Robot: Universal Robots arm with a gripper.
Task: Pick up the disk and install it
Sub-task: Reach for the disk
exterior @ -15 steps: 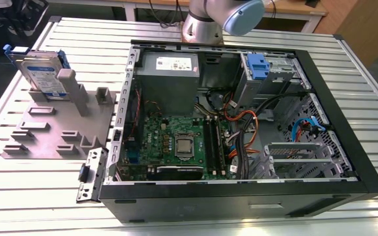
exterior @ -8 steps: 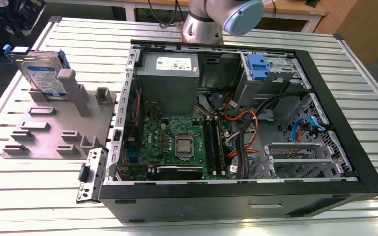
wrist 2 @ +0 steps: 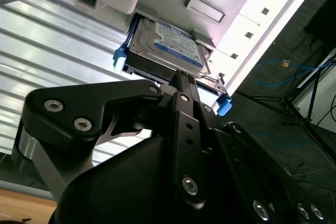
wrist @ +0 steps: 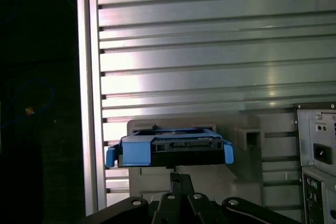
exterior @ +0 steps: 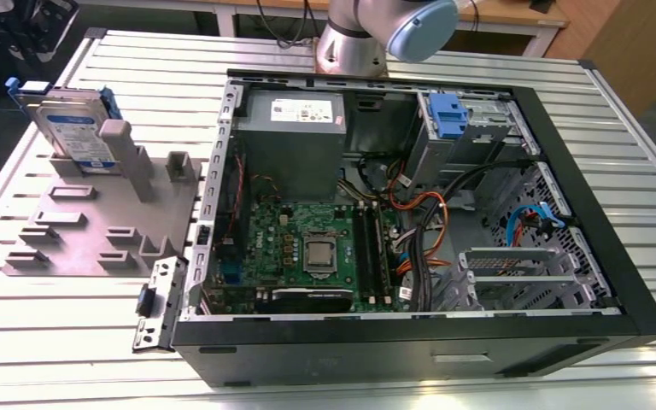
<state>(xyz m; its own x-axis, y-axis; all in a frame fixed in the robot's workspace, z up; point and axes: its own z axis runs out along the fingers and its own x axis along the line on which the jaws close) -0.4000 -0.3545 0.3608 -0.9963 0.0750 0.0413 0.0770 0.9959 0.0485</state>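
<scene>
Disk (exterior: 75, 128) upright in grey holder (exterior: 89, 231), exterior view's left, close to ribbed table (exterior: 100, 342) edge, apart from open computer case (exterior: 584, 179). Gripper (wrist: 177, 176) in both wrist views: pincer closed, empty, tips just short of disk's blue carrier edge. Bare table around holder.

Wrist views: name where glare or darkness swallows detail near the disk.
In the first wrist view, glare whitens the table beyond the disk, and off the table all is near black; in the second wrist view, the table's edge beside the disk is washed out.
</scene>
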